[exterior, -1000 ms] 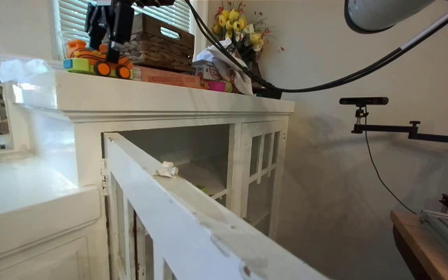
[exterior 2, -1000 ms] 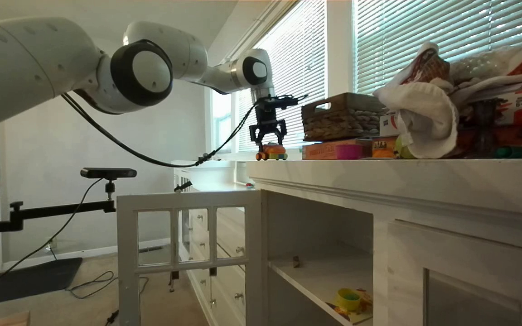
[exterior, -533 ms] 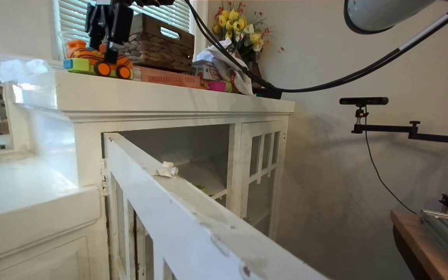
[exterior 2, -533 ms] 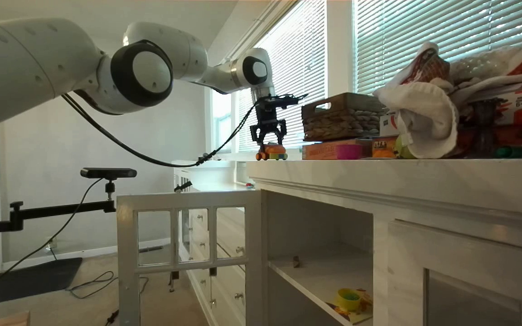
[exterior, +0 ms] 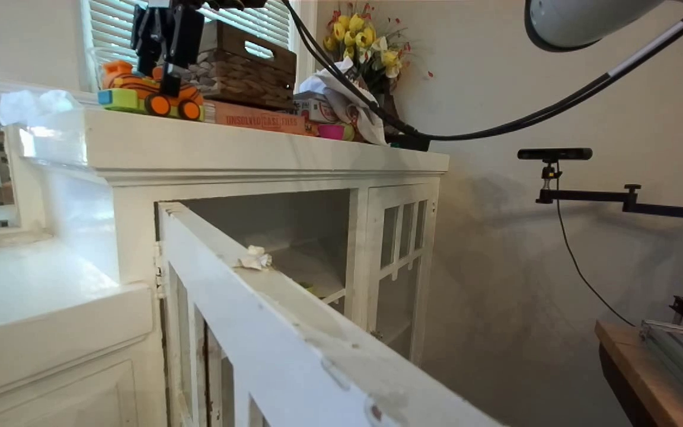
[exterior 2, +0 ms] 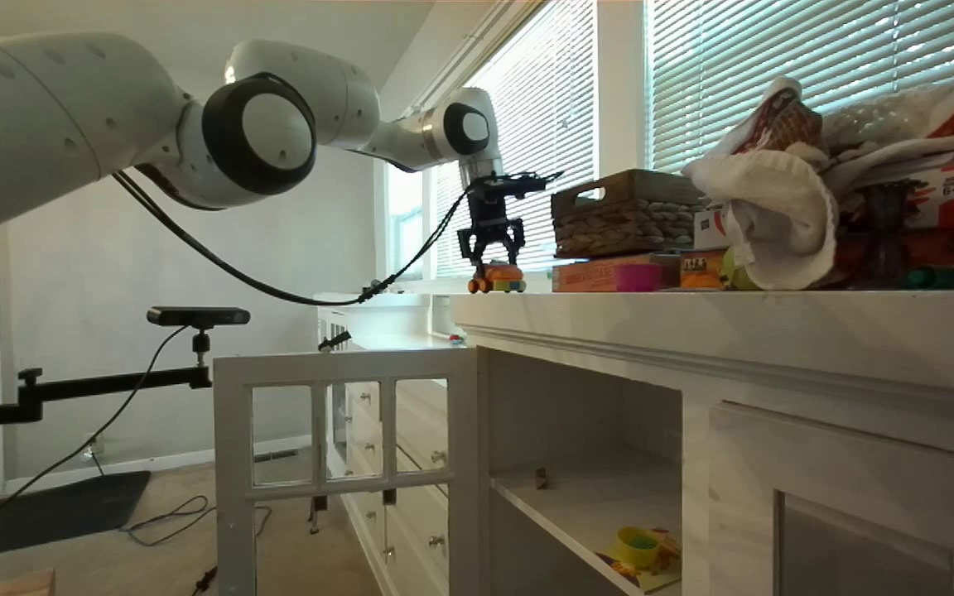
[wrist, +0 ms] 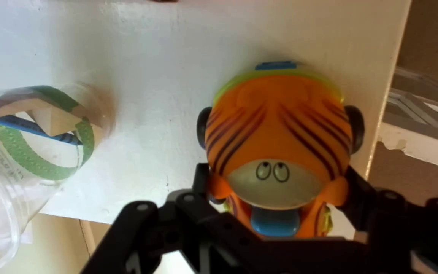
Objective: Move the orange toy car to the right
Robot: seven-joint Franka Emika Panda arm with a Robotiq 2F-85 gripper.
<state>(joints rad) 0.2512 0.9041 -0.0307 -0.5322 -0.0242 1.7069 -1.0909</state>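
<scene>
The orange toy car is bright orange with dark stripes, dark wheels and a green base. It stands on the white cabinet top in both exterior views (exterior: 134, 88) (exterior 2: 503, 275) and fills the middle of the wrist view (wrist: 278, 129). My gripper points down over it in both exterior views (exterior: 159, 77) (exterior 2: 497, 263). In the wrist view my gripper (wrist: 279, 182) has one finger against each side of the car, at its ear-like knobs, so it is shut on the car. The car's wheels appear to rest on the surface. Its underside is hidden.
A wicker basket (exterior 2: 630, 223) stands on a flat red-orange box (exterior 2: 589, 276), with a pink cup (exterior 2: 638, 277) beside it. The cabinet top's front edge (wrist: 388, 91) is close beside the car. A clear plastic cup (wrist: 48, 167) lies near. A cabinet door (exterior: 318, 332) hangs open below.
My gripper and the orange toy car have stayed where they were in both exterior views. Everything else stays in place.
</scene>
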